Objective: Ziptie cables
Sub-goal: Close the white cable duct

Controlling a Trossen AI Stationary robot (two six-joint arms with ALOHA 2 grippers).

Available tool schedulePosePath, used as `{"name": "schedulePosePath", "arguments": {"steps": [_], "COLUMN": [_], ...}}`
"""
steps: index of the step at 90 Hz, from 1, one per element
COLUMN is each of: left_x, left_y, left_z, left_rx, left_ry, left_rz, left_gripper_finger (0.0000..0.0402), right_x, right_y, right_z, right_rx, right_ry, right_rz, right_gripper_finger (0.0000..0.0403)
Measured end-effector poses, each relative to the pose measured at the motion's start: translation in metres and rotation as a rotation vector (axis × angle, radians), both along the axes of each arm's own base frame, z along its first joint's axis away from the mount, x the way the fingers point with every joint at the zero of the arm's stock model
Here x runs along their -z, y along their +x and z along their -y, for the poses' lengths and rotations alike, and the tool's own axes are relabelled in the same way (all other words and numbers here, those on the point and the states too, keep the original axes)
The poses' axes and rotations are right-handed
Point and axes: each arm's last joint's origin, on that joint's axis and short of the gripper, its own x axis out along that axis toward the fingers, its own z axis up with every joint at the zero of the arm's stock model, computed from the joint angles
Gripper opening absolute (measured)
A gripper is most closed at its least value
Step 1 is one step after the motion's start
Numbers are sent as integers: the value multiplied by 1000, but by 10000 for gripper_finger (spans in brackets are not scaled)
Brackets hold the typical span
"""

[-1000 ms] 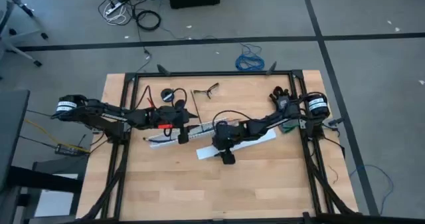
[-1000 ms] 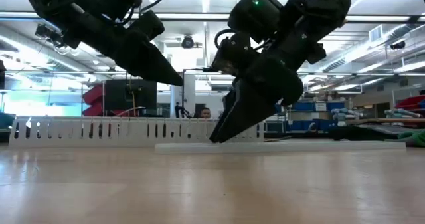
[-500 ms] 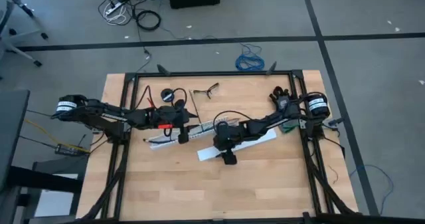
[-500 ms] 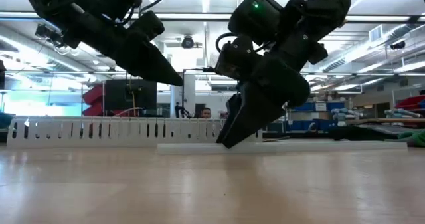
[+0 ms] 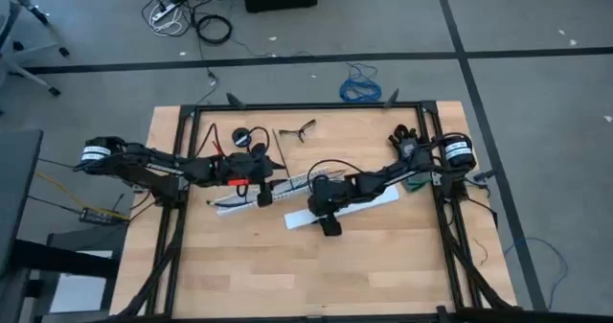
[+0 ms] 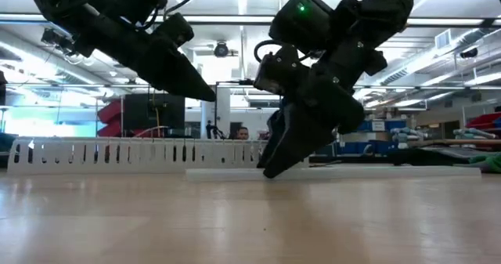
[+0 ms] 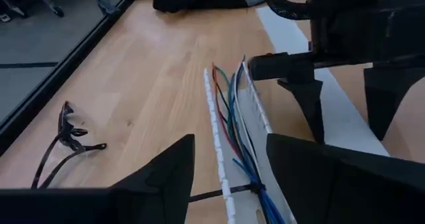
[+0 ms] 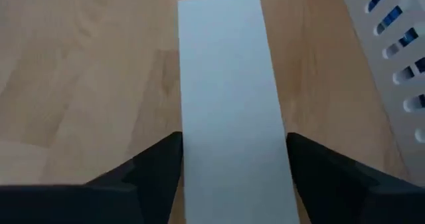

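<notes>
- Evidently, the cables (image 7: 234,114) are laid lengthwise inside the white slotted channel (image 7: 214,127), so that they are kept together as one bunch on the bench (image 5: 239,265) while they are being tied.
- A dark ziptie (image 7: 226,192) is seen looped across the channel and the bunch near the left claw (image 7: 229,167), which suggests that one tie is already in place at that spot.
- The left claw is held spread, with nothing between its fingers, directly over the channel and the bundle; it is judged to be kept there to steady or work the tie.
- The right claw (image 8: 232,164) is lowered onto the flat white lid strip (image 8: 229,104), which lies on the bench just beside the channel; its fingers are parted and are set on either side of the strip's width, not yet closed on it.
- In the low view the right claw (image 6: 275,160) is seen tilted down with its tips at the strip's level, a pose that fits a pickup of something thin and flat.
- The strip is placed alongside the channel, probably so that it can be used as a cover once the wires are secured.
- A pair of glasses (image 7: 66,141) lies apart on the bench near its frame edge, clear of the work.
</notes>
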Motion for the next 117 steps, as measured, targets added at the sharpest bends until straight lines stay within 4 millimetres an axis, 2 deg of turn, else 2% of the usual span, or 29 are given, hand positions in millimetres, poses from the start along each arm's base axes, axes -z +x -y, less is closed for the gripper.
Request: {"name": "schedulePosePath", "arguments": {"steps": [16, 84, 103, 117], "left_x": [0, 2, 4, 4], "left_y": [0, -2, -3, -3], "left_z": [0, -2, -3, -3], "left_rx": [0, -67, -77, -84], "left_ry": [0, 46, 66, 52], "left_rz": [0, -32, -63, -58], "left_gripper_finger": [184, 184, 184, 184], "right_x": [0, -5, -22, -20], "right_y": [0, 5, 3, 1], "right_z": [0, -1, -1, -1], "right_rx": [3, -49, -66, -53], "right_ry": [-10, -46, -36, -10], "right_rz": [5, 81, 125, 98], "right_gripper_finger": [232, 222, 180, 161]}}
